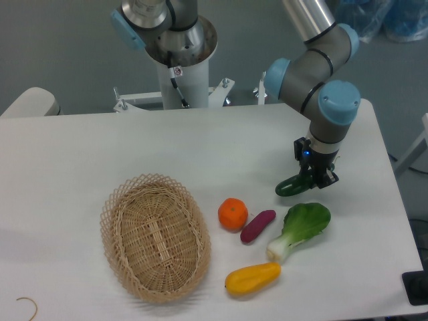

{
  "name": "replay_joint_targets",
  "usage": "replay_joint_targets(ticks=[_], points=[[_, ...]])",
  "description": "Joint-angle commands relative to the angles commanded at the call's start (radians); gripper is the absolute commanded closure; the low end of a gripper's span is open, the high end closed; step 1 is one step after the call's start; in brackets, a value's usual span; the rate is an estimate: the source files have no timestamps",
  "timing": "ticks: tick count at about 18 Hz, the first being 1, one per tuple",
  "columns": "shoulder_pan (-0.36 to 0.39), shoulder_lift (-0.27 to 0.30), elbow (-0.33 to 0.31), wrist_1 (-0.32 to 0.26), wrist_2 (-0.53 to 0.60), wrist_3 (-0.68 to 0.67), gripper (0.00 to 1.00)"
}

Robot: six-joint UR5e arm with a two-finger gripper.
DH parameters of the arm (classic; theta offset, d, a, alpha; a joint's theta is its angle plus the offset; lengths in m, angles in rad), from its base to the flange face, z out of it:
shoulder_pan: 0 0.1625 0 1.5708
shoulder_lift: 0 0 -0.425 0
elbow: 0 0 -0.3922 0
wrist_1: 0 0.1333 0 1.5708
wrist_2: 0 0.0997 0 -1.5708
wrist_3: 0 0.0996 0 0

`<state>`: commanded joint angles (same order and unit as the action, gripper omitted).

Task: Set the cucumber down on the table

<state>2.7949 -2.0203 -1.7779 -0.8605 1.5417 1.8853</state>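
Clamped at 1 end in the gripper (313, 175), the cucumber (293, 186) is held low over the table (80, 154), just behind the bok choy (301, 229), so a tilted release could roll it against those leaves, it is judged.

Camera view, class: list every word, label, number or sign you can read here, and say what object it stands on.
None can be read.
A small red and white sticker on the white robot base column: too small and blurred to read.
The basket, orange, cucumber, claw and table: no text visible.
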Motion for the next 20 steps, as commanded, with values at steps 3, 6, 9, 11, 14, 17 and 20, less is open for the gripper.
replay_joint_targets(ticks=[3, 6, 9, 11, 14, 17, 20], points=[[-0.003, 0.003, 0.012, 0.005, 0.002, -0.015, 0.00], [-0.009, 0.015, 0.023, 0.014, 0.002, -0.067, 0.00], [-0.037, 0.050, 0.044, 0.015, 0.002, -0.129, 0.00], [-0.101, 0.054, 0.096, 0.012, 0.011, -0.211, 0.00], [-0.165, 0.048, 0.197, 0.008, 0.014, -0.362, 0.00], [-0.204, 0.032, 0.291, -0.005, 0.014, -0.400, 0.00], [-0.232, 0.021, 0.363, -0.029, 0.015, -0.403, 0.00]])
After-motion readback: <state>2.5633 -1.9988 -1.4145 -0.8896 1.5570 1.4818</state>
